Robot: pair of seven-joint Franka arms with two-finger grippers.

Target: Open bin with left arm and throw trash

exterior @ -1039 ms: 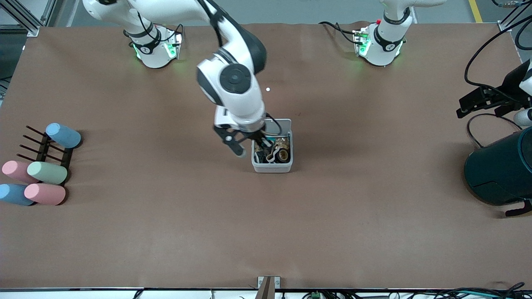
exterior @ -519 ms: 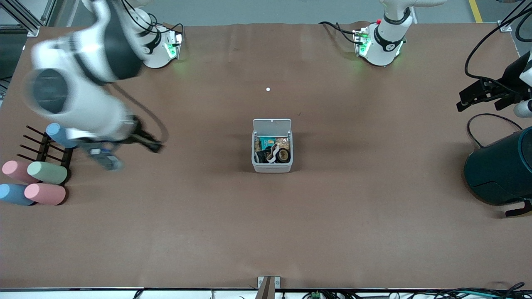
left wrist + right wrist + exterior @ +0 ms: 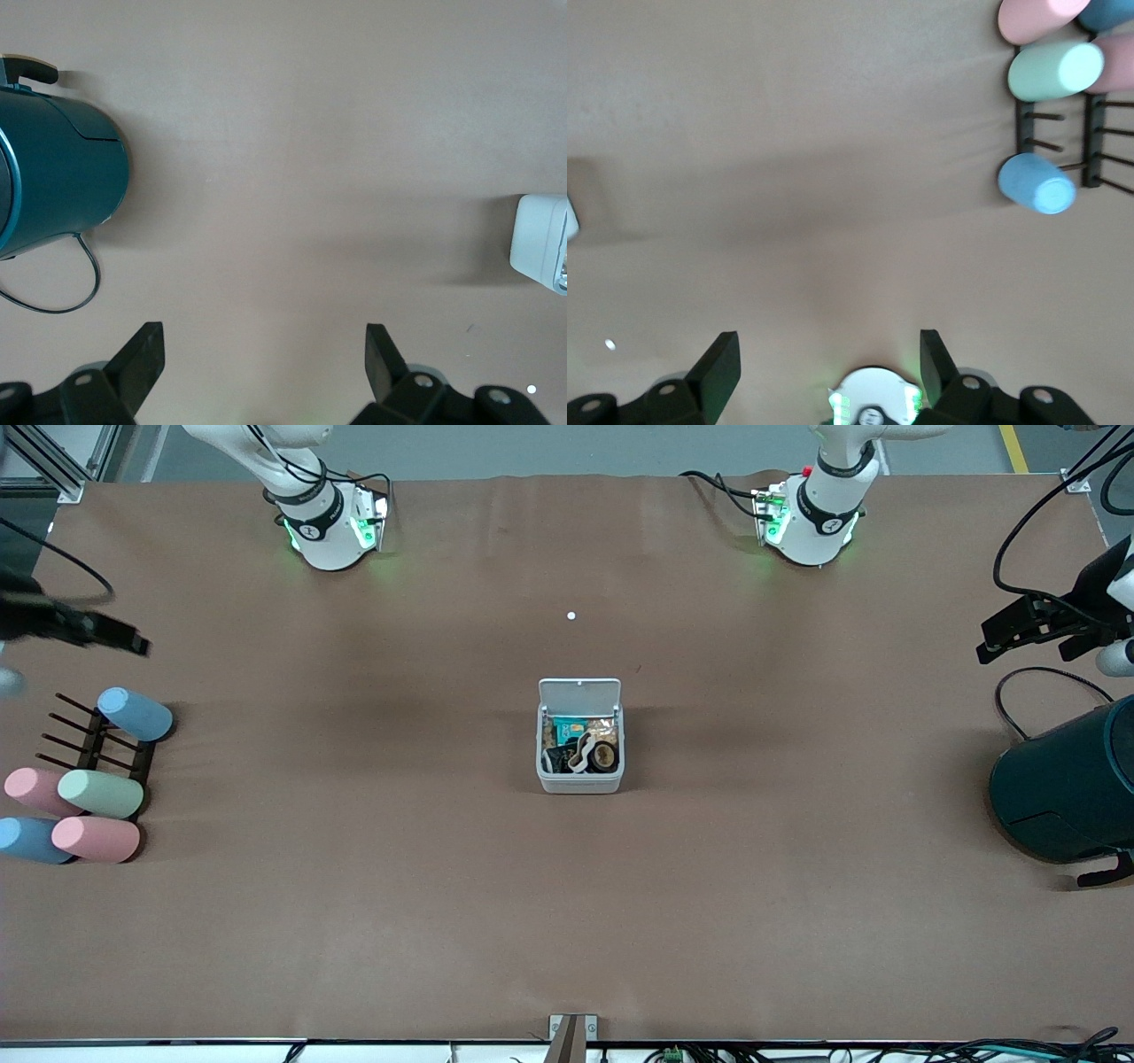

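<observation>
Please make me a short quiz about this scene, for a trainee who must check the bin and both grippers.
1. True or false: the lid of the bin stands open.
2. Which gripper is over the table beside the pastel cups? A) left B) right
3. Fill in: the tape roll lies ___ the bin.
Key: 1 true. 2 B; right gripper open there, left gripper open by the teal container. 3 in.

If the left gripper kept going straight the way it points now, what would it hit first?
Probably only bare table. The left gripper is open and empty; the teal container and the bin sit off to either side of its line.
</observation>
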